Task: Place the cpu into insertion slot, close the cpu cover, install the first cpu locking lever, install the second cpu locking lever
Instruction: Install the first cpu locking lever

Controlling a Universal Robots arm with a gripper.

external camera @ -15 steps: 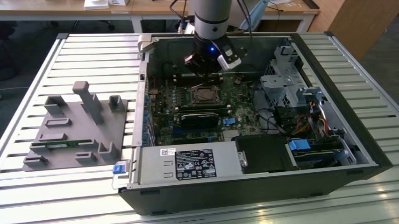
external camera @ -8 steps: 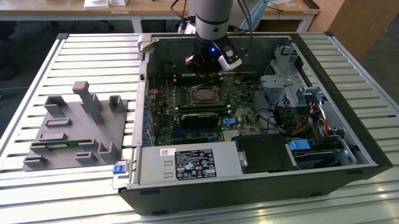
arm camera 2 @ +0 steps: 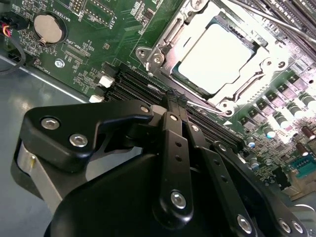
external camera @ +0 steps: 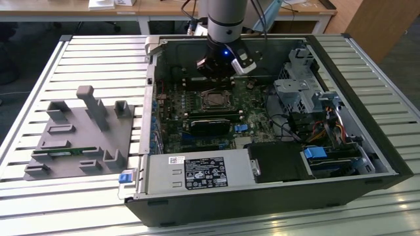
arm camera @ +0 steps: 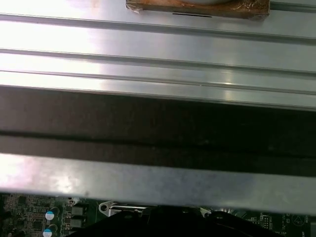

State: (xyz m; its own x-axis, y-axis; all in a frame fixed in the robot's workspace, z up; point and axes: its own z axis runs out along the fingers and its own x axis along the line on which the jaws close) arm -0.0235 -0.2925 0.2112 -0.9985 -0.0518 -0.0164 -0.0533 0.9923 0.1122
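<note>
One cpu (arm camera 2: 217, 58) sits under one closed cpu cover (arm camera 2: 163, 37).

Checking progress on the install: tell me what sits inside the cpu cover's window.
The cpu shows through the window of the closed cpu cover, its pale face bare. The insertion slot beneath is covered, so its contacts cannot be seen.

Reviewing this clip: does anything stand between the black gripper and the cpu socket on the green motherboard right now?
Only memory slots do. In the second wrist view the black gripper, fingers together, sits beside the black-framed insertion slot, where the pale square cpu already lies under the silvery metal cpu cover. The green motherboard's black memory slots lie between them.
</note>
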